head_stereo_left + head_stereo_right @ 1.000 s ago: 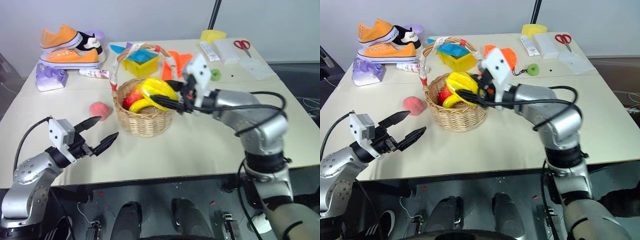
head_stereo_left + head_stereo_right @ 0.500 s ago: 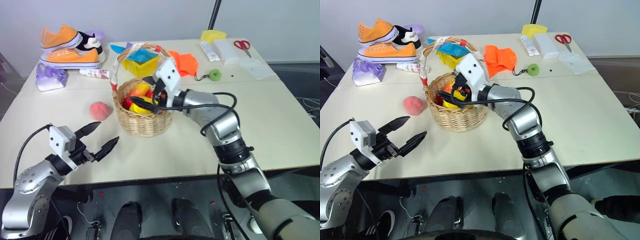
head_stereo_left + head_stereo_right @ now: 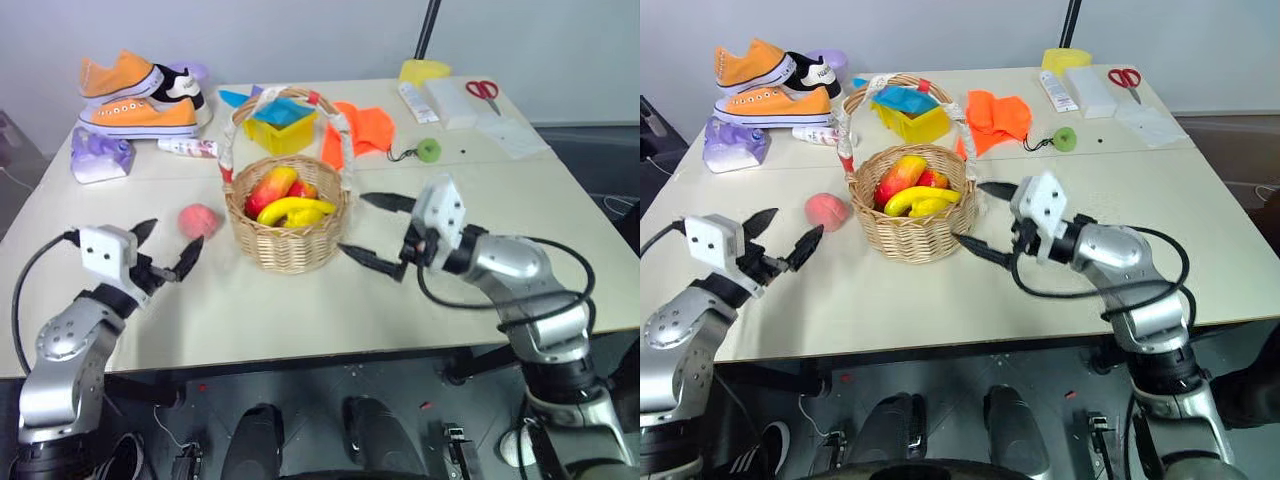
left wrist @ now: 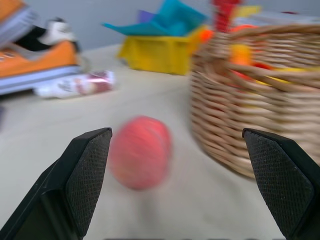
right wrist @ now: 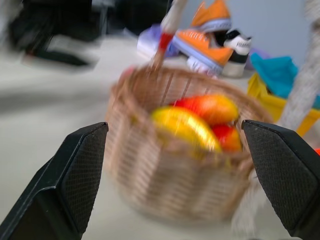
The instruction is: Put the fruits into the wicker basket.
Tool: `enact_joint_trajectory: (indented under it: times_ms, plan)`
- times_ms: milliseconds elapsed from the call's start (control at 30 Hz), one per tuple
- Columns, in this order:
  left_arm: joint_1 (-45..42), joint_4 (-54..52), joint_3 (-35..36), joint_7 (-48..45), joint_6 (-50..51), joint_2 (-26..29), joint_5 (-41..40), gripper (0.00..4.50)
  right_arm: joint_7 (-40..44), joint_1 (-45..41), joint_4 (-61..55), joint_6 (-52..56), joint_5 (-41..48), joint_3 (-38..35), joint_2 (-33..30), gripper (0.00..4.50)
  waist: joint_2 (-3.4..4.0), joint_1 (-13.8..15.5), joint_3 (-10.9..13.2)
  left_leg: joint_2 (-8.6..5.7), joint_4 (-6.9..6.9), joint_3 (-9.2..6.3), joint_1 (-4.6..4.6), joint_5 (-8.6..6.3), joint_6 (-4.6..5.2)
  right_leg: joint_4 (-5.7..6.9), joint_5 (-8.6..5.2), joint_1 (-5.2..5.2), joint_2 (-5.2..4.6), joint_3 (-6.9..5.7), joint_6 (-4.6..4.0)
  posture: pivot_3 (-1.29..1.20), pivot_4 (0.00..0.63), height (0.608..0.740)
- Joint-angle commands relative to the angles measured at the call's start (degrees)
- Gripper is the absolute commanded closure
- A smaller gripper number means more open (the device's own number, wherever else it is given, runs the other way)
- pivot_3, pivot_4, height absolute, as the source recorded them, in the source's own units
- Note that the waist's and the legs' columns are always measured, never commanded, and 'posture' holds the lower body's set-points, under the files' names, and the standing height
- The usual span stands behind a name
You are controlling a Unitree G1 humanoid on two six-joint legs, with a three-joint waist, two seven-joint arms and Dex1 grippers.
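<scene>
Basket (image 3: pixel 288 232) sits between both grippers, banana (image 3: pixel 296 209) and mango (image 3: pixel 270 188) inside. Right gripper (image 3: pixel 380 232) beside basket, jaws wide, empty. Left gripper (image 3: pixel 164 249) wide, empty, aimed at peach (image 3: pixel 200 220) just ahead on table. Step looks like peach pickup; next: straddle peach, close, lift into basket.

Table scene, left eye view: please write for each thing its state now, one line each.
wicker basket: upright, holds fruits.
banana: lying in the basket.
mango: in the basket, leaning.
peach: on the table, outside the basket.
left gripper: fingers open, empty, pointing at the peach.
right gripper: fingers open, empty, beside the basket.
scissors: closed, lying flat.
</scene>
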Motion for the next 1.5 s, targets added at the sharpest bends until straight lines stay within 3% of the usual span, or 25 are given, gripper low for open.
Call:
enact_joint_trajectory:
  times_ms: [33, 267, 733, 1133, 1233, 1333, 1500]
  plan:
    - [-3.1, 1.7, 0.3, 2.0, 0.2, -0.2, 1.1, 0.0, -0.6, 3.1, -2.2, -5.3, -1.6, -1.8, -0.7, 0.04, -0.01, 0.0, 0.0, 0.0, 0.01, 0.01, -0.01, 0.0, 0.0, 0.0, 0.0, 0.0, -0.01, 0.01, 0.0, 0.0, 0.15, 0.74]
    - [-10.4, 9.1, -2.1, 4.9, 2.1, -1.0, 3.9, 0.0, -1.9, 7.4, -4.1, -6.0, -0.6, -2.2, 0.0, 0.04, -0.05, 0.0, 0.0, -0.01, 0.02, 0.0, 0.0, 0.0, 0.0, 0.02, 0.01, 0.0, 0.01, 0.01, 0.02, 0.0, 0.15, 0.74]
    - [-24.9, 25.0, -9.2, 9.3, 11.1, -2.3, 10.8, 0.0, -2.6, 5.4, -2.0, -7.9, -2.7, 0.4, 0.4, 0.04, -0.13, 0.2, 0.1, -0.03, 0.06, -0.04, 0.0, 0.0, 0.0, 0.03, 0.11, 0.06, 0.04, 0.0, 0.2, 0.0, 0.15, 0.74]
    - [-28.7, 30.6, -12.9, 6.6, 15.8, -4.1, 12.3, 0.0, -3.3, 4.1, -0.9, -8.3, -3.0, 1.3, 1.7, 0.04, -0.14, 0.3, 0.1, -0.04, 0.07, -0.08, 0.0, 0.0, -0.01, 0.06, 0.13, 0.06, 0.05, -0.02, 0.23, 0.0, 0.15, 0.74]
    - [-29.1, 30.5, -12.2, 7.7, 14.5, -4.9, 12.6, 0.85, -3.5, 3.6, -0.3, -9.0, -3.8, 1.4, 1.8, 0.0, -0.14, 0.5, 0.1, -0.04, 0.08, -0.08, 0.0, 0.01, -0.01, 0.06, 0.13, 0.06, 0.04, -0.02, 0.23, 0.0, 0.15, 0.74]
    - [-29.7, 30.3, -10.9, 8.0, 11.6, -5.0, 12.7, 2.04, -3.8, 3.4, -0.6, -8.5, -3.6, 1.5, 2.0, 0.0, -0.14, 0.7, 0.1, -0.04, 0.09, -0.08, 0.0, 0.01, -0.01, 0.06, 0.13, 0.07, 0.04, -0.02, 0.23, 0.0, 0.15, 0.74]
    - [-26.7, 24.6, -9.0, 7.3, 7.9, -2.9, 12.5, 2.04, -3.8, 3.5, -0.5, -8.4, -3.9, 1.3, 1.8, 0.0, -0.14, 1.3, 0.1, -0.04, 0.09, -0.07, 0.0, 0.01, -0.01, 0.06, 0.13, 0.07, 0.04, -0.02, 0.23, 0.0, 0.15, 0.74]
